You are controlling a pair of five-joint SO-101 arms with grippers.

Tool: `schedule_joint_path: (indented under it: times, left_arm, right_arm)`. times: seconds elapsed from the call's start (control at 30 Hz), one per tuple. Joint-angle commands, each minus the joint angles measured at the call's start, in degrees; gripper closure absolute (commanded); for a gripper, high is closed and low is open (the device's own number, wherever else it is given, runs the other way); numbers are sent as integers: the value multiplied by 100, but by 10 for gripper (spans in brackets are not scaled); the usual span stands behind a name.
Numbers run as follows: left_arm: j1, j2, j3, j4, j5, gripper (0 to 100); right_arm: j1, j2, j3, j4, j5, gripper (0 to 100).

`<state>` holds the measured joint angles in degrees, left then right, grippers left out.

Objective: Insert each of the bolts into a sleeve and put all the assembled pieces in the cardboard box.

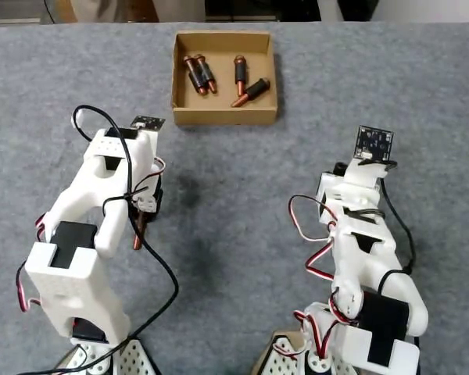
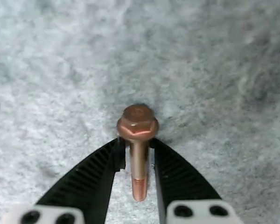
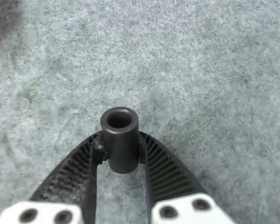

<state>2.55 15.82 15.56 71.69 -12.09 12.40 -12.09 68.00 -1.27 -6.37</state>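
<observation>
Left gripper (image 2: 137, 149) clamps a copper bolt (image 2: 137, 125); right gripper (image 3: 120, 142) grasps a black sleeve (image 3: 120, 135); cardboard box (image 1: 223, 116) sits at twelve o'clock.

The light is bright and even and falls from above. In the high view a soft shadow lies on the mat (image 1: 189, 191) beside the left arm (image 1: 94, 187), and the walls of the box (image 1: 175, 70) shade its floor a little. The bolt (image 2: 137, 123) has a mild glint on its head, with a dim patch of mat behind it. The sleeve (image 3: 120, 144) looks matte, its bore dark.
</observation>
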Motion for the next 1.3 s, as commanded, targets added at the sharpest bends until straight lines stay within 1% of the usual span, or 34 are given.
schedule_joint_path:
  times: [0.0,0.17,0.3,0.5,0.53,0.6,0.87,1.0,1.13,1.2,1.27]
  left_arm:
    - [35,-75,-325,-70,53,891]
    - [35,-75,-413,-79,53,919]
    - [44,-22,-369,-88,53,919]
    - [35,-22,-44,-492,53,920]
    - [44,-22,18,-563,53,930]
    - [53,-31,97,-668,53,984]
    - [26,-163,35,-624,26,982]
    - [70,-884,105,-325,9,982]
    - [70,-2123,202,-158,9,982]
    - [26,-2826,413,-176,9,982]
    - [26,-3512,730,-193,9,982]
  right_arm:
    - [57,-40,-233,-105,-53,997]
    - [57,-40,-233,-105,-53,997]
    - [57,-40,-233,-105,-53,997]
    - [57,-40,-233,-105,-53,997]
    - [57,-40,-233,-105,-53,997]
    - [57,-40,-233,-97,-53,997]
    - [57,-40,-242,-97,-53,997]
    - [57,-48,-259,-105,-62,997]
    - [57,-119,-233,-105,-62,997]
    - [48,-365,-171,-53,-70,997]
    - [48,-875,-101,255,-62,997]
